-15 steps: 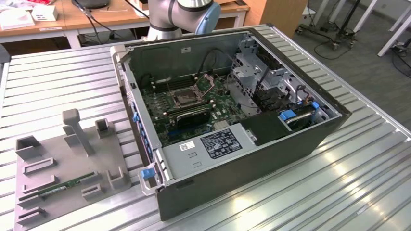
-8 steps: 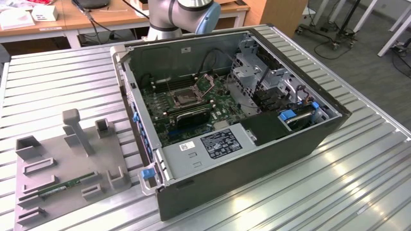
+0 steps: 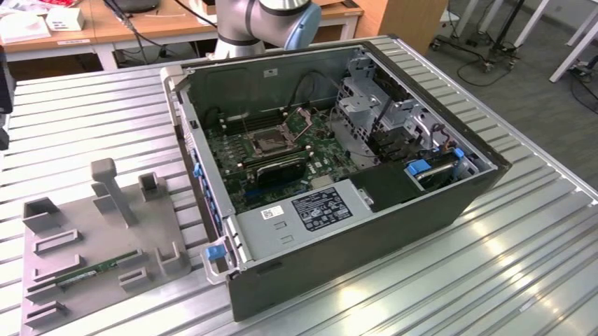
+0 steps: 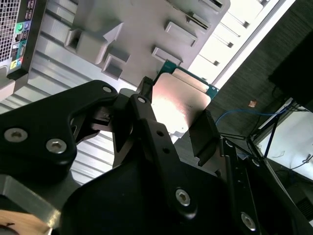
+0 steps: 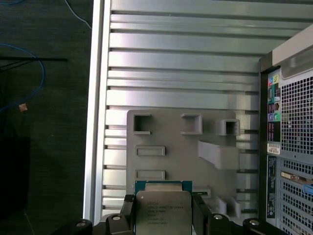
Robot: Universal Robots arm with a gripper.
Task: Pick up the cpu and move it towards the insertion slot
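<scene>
Pick-up: complete. My gripper (image 5: 164,218) is clamped on the cpu (image 5: 164,208), with my fingers (image 4: 203,134) pressing two opposite edges. In both wrist views the chip sits between the pads, its metal top facing the cameras. It is lifted clear of the grey fixture plate (image 5: 161,129) that lies on the ribbed table (image 3: 94,105).

Transfer: not complete. The insertion slot (image 3: 270,141) is on the green board inside the open computer case (image 3: 486,175), and its dark centre is exposed in the exterior view. In the first wrist view the plate is beneath the chip and the case's rear panel stands off to one side. I therefore judge the cpu to be well apart from the socket, with most of the carry outstanding.
</scene>
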